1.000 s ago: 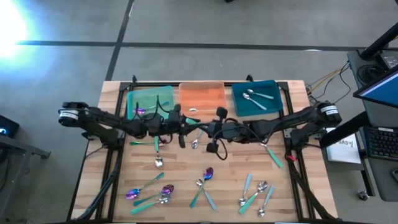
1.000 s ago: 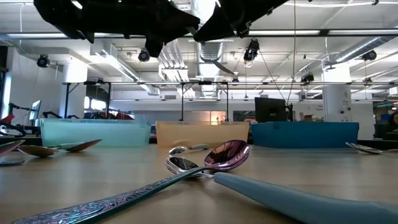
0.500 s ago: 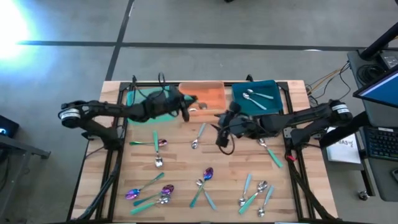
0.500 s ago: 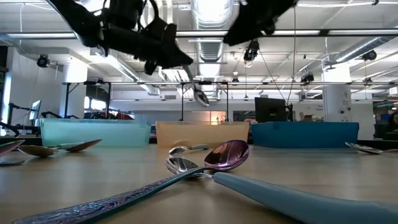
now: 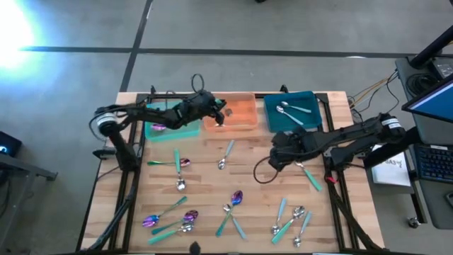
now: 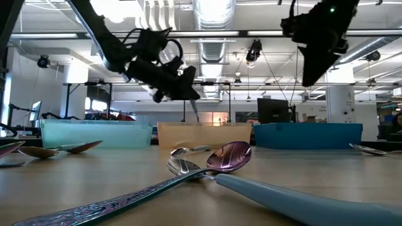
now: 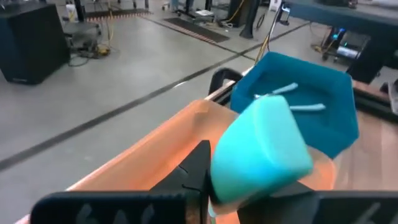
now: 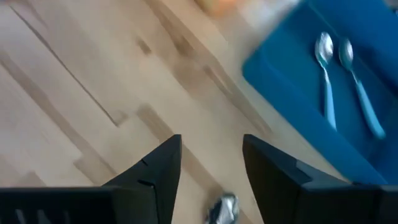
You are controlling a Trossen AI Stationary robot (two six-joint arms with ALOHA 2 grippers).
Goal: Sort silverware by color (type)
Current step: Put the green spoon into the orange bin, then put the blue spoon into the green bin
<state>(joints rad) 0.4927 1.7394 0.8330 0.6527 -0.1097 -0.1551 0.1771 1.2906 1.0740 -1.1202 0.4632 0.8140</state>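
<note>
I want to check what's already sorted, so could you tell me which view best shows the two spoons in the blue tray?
The high view: both spoons lie fully visible inside the blue tray. The right wrist view shows them blurred; the left wrist view shows only their handles; the low view shows just the tray's wall.

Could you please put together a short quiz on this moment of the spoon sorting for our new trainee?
1. True or false: the right gripper is open and holds nothing.
2. How many spoons lie in the blue tray?
3. The left gripper holds a teal-handled spoon. Which tray is it over? A the green tray, B the orange tray, C the blue tray.

Key: 1 true; 2 two; 3 B.
</note>
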